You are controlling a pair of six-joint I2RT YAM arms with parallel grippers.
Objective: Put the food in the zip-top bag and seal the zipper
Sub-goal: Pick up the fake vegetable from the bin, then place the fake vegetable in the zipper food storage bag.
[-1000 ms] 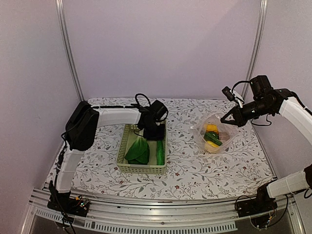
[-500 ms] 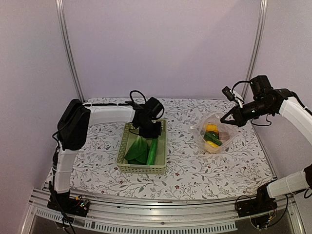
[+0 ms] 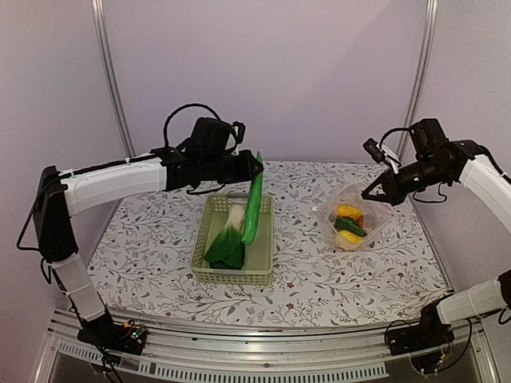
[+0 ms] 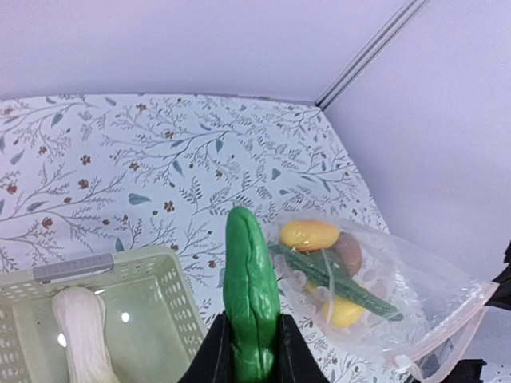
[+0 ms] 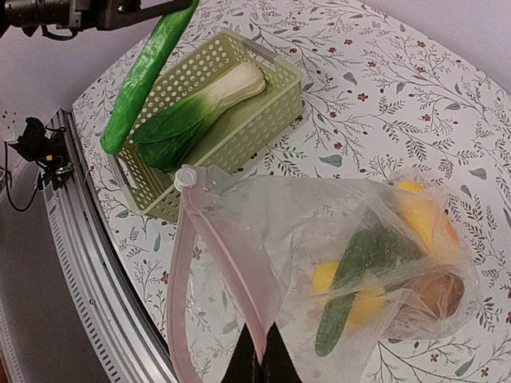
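The left pincer (image 4: pixel 249 357) is closing narrowly on the end of a green cucumber (image 3: pixel 253 203), its fingers pressing both sides. The cucumber is hanging tilted from that grip, its free end over the right half of the pale green lattice basket (image 3: pixel 206 275). A second ago this pincer was sitting low inside the basket with the cucumber lying flat along the right wall. Half a second ago the cucumber was tipping up. Now the arm is stretching out higher and the cucumber is clear of the basket floor.

The bok choy (image 3: pixel 226 243) is lying alone in the basket, and its white stem is showing now that the pincer is no longer over it.

The right pincer (image 5: pixel 263 361) is staying where it was, fully shut and pinching the mouth edge of the zip-top bag (image 5: pixel 319 215) beside the pale pink zipper (image 5: pixel 231 263). The mouth is gaping toward the basket. The bag is resting on the right side of the table, well apart from the basket. Inside it are lying a yellow lemon (image 4: pixel 307 234), a brown piece (image 4: pixel 349 251), a second cucumber (image 4: pixel 335 275) and another yellow fruit underneath.

A white cloth (image 3: pixel 319 279) printed with leafy twigs is covering the table. Plain lilac walls (image 3: pixel 263 72) with two metal poles (image 3: pixel 109 80) are closing in the back, and an aluminium rail (image 3: pixel 263 351) is running along the near edge.
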